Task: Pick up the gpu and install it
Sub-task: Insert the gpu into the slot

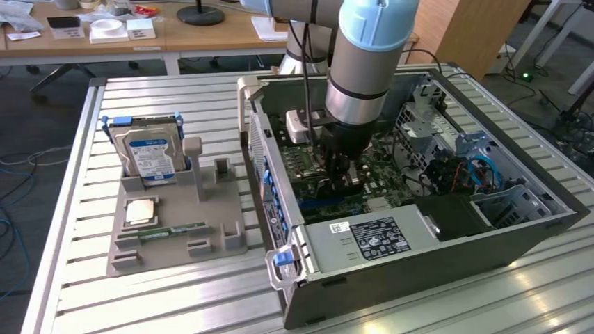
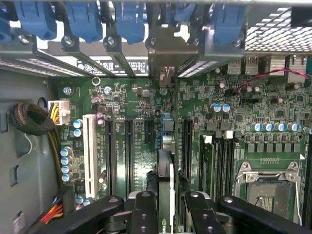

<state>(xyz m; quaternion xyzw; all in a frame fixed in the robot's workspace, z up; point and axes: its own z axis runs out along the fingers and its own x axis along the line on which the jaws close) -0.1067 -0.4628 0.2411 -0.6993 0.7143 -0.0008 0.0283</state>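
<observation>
The install step is in hand: the arm (image 1: 371,62) reaches down into the open PC case (image 1: 519,229), and its pincer (image 2: 165,204) grips the gpu (image 2: 165,185) edge-on between its fingers (image 2: 145,209), low over the motherboard (image 2: 136,146). In the wrist view the card runs in line with the long black slots (image 2: 128,146), its far end pointing at the bracket bay (image 2: 165,53) in the case's rear wall. Whether its edge is already in a slot I cannot tell. As I judge it, the next move calls for keeping the card upright and square to the slot, with a straight, even press.

The case lies on a ribbed metal table (image 1: 167,306). On the exterior view's left, near the case, a grey holder (image 1: 177,229) carries a hard drive (image 1: 149,156) and a RAM stick (image 1: 172,230). Behind stand wooden desks (image 1: 186,35) with small clutter.
</observation>
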